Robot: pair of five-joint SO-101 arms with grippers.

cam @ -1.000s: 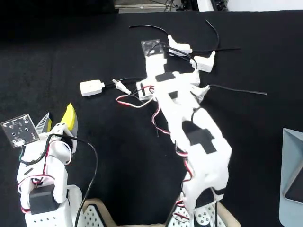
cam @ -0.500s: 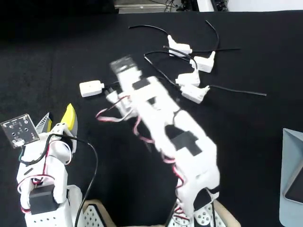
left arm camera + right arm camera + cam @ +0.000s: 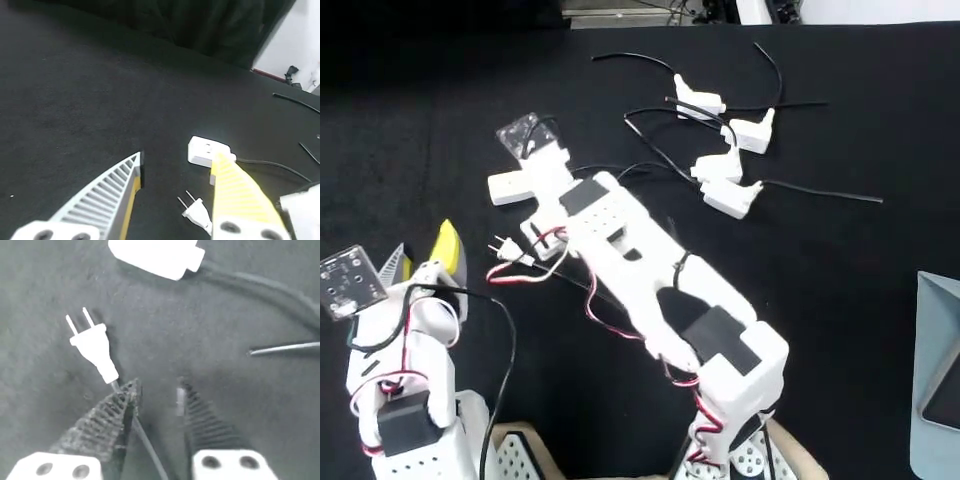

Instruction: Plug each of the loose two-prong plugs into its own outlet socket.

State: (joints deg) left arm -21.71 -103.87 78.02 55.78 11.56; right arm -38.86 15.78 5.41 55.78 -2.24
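One plug (image 3: 95,347) just beside right claw (image 3: 156,390)

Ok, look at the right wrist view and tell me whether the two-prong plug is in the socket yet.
No, the plug lies loose, prongs bare, apart from the white socket.

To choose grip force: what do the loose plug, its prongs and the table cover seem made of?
Loose plug: smooth white moulded body, likely matte plastic.
Prongs: thin, straight, pale; probably metal, not certain.
Table cover: black, dull, no glare, faintly grainy; likely cloth or felt.
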